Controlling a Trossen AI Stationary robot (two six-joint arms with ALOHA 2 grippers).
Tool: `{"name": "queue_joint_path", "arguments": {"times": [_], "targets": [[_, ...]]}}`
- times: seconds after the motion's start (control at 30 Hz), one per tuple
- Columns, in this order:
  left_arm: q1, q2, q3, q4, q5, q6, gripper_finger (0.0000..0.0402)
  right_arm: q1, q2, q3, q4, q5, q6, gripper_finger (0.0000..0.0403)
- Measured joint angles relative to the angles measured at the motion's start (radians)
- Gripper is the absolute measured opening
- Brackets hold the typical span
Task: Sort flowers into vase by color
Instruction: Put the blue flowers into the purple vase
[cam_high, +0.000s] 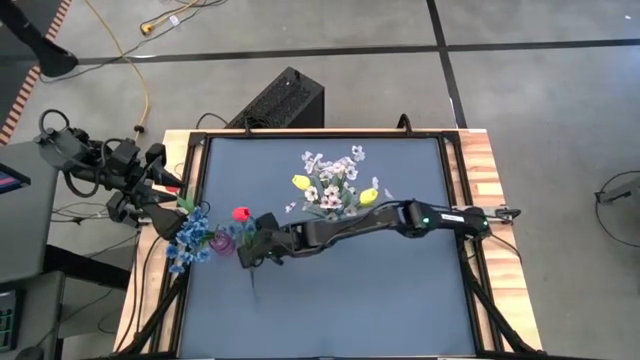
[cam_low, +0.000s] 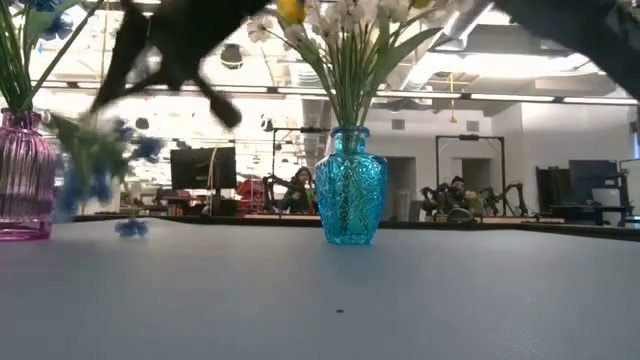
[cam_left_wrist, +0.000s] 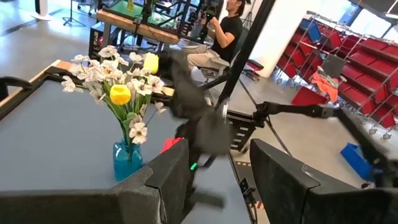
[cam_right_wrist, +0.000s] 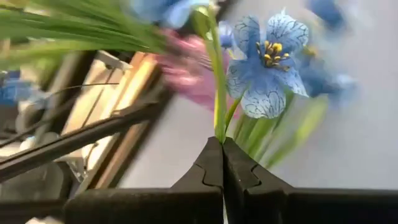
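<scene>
Clamped on a thin green stem, the right claw grips a blue blossom spray at centre frame, near the pink vase at the bench's left; the left claw stands open at the bench's left edge.

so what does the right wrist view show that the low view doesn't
Only the right wrist view shows the right gripper shut on a green stem, just under a blue blossom. Only the low view shows the teal vase with white sprays. Both show the purple vase, blue flowers and the table.
</scene>
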Motion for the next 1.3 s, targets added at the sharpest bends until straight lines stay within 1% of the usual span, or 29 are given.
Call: {"name": "queue_joint_path", "arguments": {"times": [0.1, 0.17, 0.27, 0.37, 0.5, 0.6, 0.7, 0.83, 0.93, 1.0, 1.07, 1.17, 1.27, 1.3], "targets": [[0.000, 0.000, 0.000, 0.000, 0.000, 0.015, 0.0160, 0.035, -0.067, 0.000, -0.052, 0.031, -0.035, 0.0017], [0.000, 0.000, 0.000, 0.000, 0.000, 0.025, 0.0160, 0.058, -0.117, -0.002, -0.100, 0.030, -0.045, 0.0017], [0.000, 0.000, 0.000, 0.000, 0.000, 0.026, 0.0160, 0.096, -0.207, -0.002, -0.188, 0.015, -0.044, 0.0017], [0.000, 0.000, 0.000, 0.000, 0.000, 0.030, 0.0160, 0.135, -0.293, 0.001, -0.270, -0.030, -0.037, 0.0017], [0.000, 0.000, 0.000, 0.001, 0.028, 0.051, 0.0160, 0.186, -0.391, 0.000, -0.259, -0.029, -0.096, 0.0018], [0.000, 0.000, 0.000, 0.001, 0.028, 0.052, 0.0160, 0.223, -0.470, 0.000, -0.193, 0.008, -0.183, 0.0023], [0.000, 0.000, 0.000, 0.001, 0.028, 0.053, 0.0160, 0.251, -0.525, 0.001, -0.083, 0.055, -0.335, 0.0023], [0.000, 0.000, 0.000, 0.001, 0.028, 0.062, 0.0160, 0.272, -0.568, 0.001, 0.114, 0.123, -0.651, 0.0018], [0.000, 0.000, 0.000, 0.001, 0.028, 0.080, 0.0160, 0.270, -0.580, 0.001, 0.285, 0.178, -0.943, 0.0018], [0.000, 0.000, 0.000, 0.002, 0.027, 0.103, 0.0160, 0.253, -0.565, 0.003, 0.394, 0.189, -1.147, 0.0018], [0.000, 0.000, 0.000, 0.012, 0.023, 0.125, 0.0160, 0.223, -0.537, 0.003, 0.481, 0.187, -1.277, 0.0018], [0.000, 0.000, -0.001, 0.078, 0.023, 0.168, 0.0160, 0.155, -0.476, 0.000, 0.570, 0.187, -1.356, 0.0018], [0.000, 0.000, -0.001, 0.144, 0.023, 0.217, 0.0160, 0.078, -0.408, -0.002, 0.698, 0.184, -1.365, 0.0018], [0.000, 0.000, -0.001, 0.152, 0.023, 0.233, 0.0160, 0.054, -0.390, -0.001, 0.749, 0.168, -1.360, 0.0018]]}}
